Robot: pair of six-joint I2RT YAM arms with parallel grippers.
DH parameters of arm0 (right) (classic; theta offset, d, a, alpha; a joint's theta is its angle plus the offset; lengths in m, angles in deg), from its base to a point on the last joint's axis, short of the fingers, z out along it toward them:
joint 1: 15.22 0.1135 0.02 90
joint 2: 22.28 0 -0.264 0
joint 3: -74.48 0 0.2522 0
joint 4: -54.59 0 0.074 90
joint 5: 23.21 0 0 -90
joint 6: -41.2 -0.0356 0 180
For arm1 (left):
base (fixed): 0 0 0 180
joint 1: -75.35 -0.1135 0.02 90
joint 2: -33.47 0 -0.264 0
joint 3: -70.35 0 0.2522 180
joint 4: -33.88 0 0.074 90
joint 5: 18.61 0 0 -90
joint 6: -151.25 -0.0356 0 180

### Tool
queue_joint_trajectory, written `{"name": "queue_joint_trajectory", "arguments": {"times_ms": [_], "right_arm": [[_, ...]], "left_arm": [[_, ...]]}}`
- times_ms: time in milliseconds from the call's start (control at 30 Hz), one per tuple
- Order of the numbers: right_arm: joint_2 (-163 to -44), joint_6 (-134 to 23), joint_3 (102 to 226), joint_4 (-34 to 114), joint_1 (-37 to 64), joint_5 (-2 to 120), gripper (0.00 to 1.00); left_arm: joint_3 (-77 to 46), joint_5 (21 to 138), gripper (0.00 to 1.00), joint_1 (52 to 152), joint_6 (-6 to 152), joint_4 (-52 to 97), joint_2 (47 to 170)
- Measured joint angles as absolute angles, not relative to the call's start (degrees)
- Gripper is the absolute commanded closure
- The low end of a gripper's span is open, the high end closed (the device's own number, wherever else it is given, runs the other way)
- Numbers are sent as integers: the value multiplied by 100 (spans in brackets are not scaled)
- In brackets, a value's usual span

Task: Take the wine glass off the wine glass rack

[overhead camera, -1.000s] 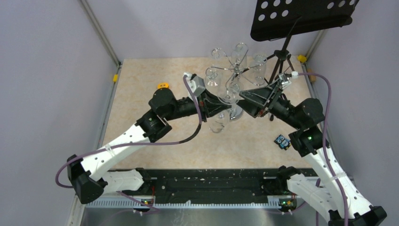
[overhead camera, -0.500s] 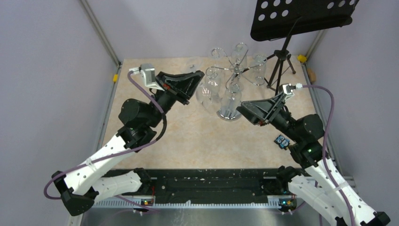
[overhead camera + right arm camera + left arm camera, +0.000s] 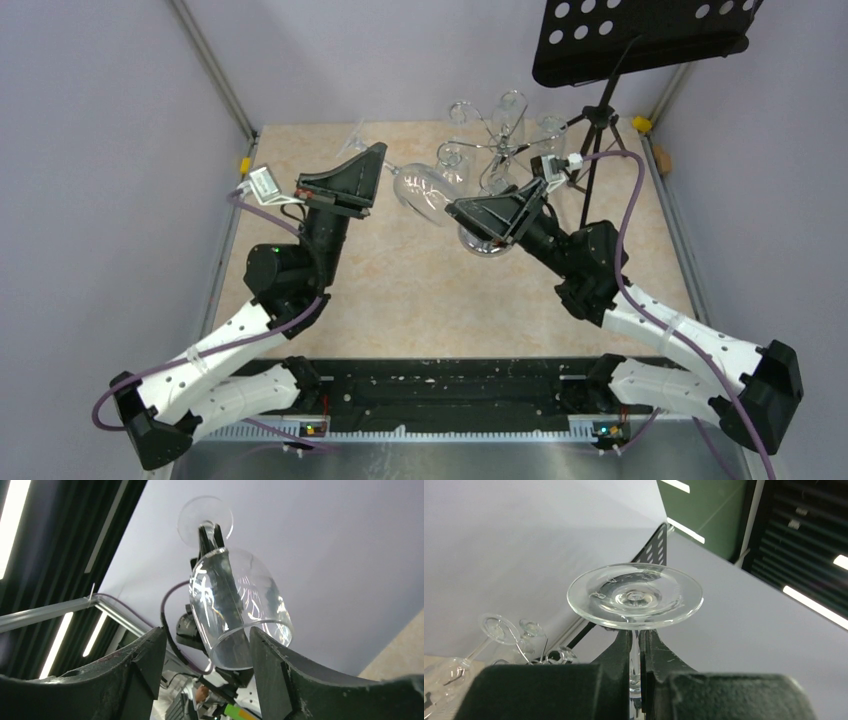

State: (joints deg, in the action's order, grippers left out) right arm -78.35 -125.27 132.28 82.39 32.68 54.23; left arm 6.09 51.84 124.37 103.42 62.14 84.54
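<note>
Clear and empty, the wine glass [image 3: 420,190] hangs tilted at 9 o'clock of the chrome wine glass rack [image 3: 497,148], free of its looped arms, foot toward 10 o'clock. The left gripper [image 3: 638,645] pinches its thin stem under the foot; the right gripper [image 3: 206,635] stands part open, one finger outside the bowl's mouth and the other across it.
</note>
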Motion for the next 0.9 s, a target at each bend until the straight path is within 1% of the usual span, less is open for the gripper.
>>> {"name": "queue_joint_trajectory", "arguments": {"times_ms": [133, 333, 467, 633, 667, 700, 733, 833, 867, 900], "right_arm": [[-8086, -12392, 13413, 8624, 3330, 5552, 45], [-8473, -12169, 13824, 8755, 3402, 5572, 52], [-8825, -12201, 14132, 8761, 3415, 5465, 65], [-9151, -12368, 14460, 8735, 3426, 5250, 90], [-9175, -12372, 14528, 8709, 3428, 5215, 94], [-9184, -12365, 14618, 8659, 3430, 5185, 100], [-9192, -12333, 14701, 8626, 3430, 5135, 100], [-9197, -12145, 14952, 8438, 3461, 4995, 100], [-9205, -12048, 15035, 8385, 3487, 4973, 100], [-9212, -11924, 15123, 8281, 3496, 4971, 100]], "left_arm": [[803, 4882, 100, 12437, 10524, 6404, 8166], [950, 4541, 100, 12435, 10635, 6640, 7971], [1079, 4469, 100, 12417, 10532, 6935, 7973], [1214, 4506, 100, 12386, 10150, 7361, 7967], [1232, 4530, 98, 12382, 10071, 7440, 7956], [1256, 4572, 92, 12382, 10006, 7516, 7932], [1282, 4635, 86, 12382, 9960, 7582, 7890], [1312, 4814, 52, 12389, 9752, 7530, 7705], [1323, 4871, 42, 12389, 9638, 7438, 7641], [1326, 4958, 36, 12395, 9549, 7315, 7569]]}}
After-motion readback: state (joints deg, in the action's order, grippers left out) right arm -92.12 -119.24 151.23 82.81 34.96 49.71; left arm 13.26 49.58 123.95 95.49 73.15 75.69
